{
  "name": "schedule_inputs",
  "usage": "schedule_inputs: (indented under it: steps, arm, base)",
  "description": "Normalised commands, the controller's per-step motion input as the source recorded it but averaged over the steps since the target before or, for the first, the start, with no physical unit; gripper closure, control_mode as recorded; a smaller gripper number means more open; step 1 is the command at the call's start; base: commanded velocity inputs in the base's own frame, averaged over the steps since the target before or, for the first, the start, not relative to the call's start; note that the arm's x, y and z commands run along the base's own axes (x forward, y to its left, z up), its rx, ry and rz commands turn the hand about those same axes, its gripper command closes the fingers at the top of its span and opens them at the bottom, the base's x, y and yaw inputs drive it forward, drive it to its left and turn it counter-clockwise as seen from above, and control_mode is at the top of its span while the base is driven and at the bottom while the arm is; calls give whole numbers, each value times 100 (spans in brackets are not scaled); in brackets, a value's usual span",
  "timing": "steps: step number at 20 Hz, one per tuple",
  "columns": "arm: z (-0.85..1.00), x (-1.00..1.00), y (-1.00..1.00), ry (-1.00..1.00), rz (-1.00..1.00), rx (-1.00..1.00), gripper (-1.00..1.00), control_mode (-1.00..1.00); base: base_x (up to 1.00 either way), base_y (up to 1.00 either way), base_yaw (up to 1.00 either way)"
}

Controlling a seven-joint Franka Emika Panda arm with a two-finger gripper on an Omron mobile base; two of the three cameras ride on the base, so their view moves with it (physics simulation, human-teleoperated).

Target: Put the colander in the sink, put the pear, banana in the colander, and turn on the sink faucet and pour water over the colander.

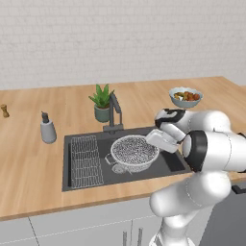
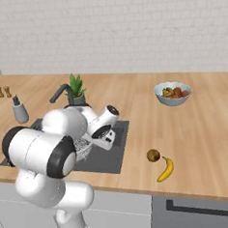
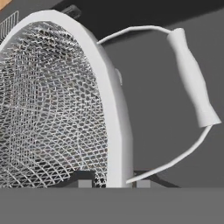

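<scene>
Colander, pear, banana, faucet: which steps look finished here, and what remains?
Mostly done: the colander is over the sink basin. In hand: the hand is shut on its rim, not released. Left: the pear and banana lie on the counter, and no water runs from the sink faucet.

Colander (image 1: 133, 152) in sink (image 1: 81, 180), right of wire rack (image 1: 86, 161), left of gripper (image 3: 111, 181) at its rim. Faucet (image 1: 114, 111) at sink's back edge, potted plant (image 1: 101, 103) just behind-left of it. Soap dispenser (image 1: 47, 129) on worktop (image 1: 29, 168) left of sink, near back-left corner of basin. Pepper mill (image 1: 4, 110) far left, toward back. Fruit bowl (image 2: 172, 93) right of sink, toward back. Pear (image 2: 153, 155) and banana (image 2: 166, 169) right of sink near front edge, pear just left-behind banana, close or touching.
</scene>
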Motion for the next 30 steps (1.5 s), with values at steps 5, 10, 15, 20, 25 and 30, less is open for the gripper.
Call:
schedule_inputs:
  steps: [5, 10, 15, 20, 25, 30]
  arm:
    - [-19, 0, 0, 0, 21, -6, 100, -100]
    - [-20, 12, 0, -2, 25, -1, 100, -100]
    - [-7, 44, 2, -3, 25, 0, 100, -100]
    - [0, 49, 7, -5, 18, 1, 100, -100]
    - [-9, 14, 46, 0, 2, 0, 100, -100]
    - [-43, 0, 28, 0, 0, -1, 100, -100]
  base:
    - [0, 0, 0]
    - [0, 0, 0]
    - [0, 0, 0]
    - [0, 0, 0]
    - [0, 0, 0]
    - [0, 0, 0]
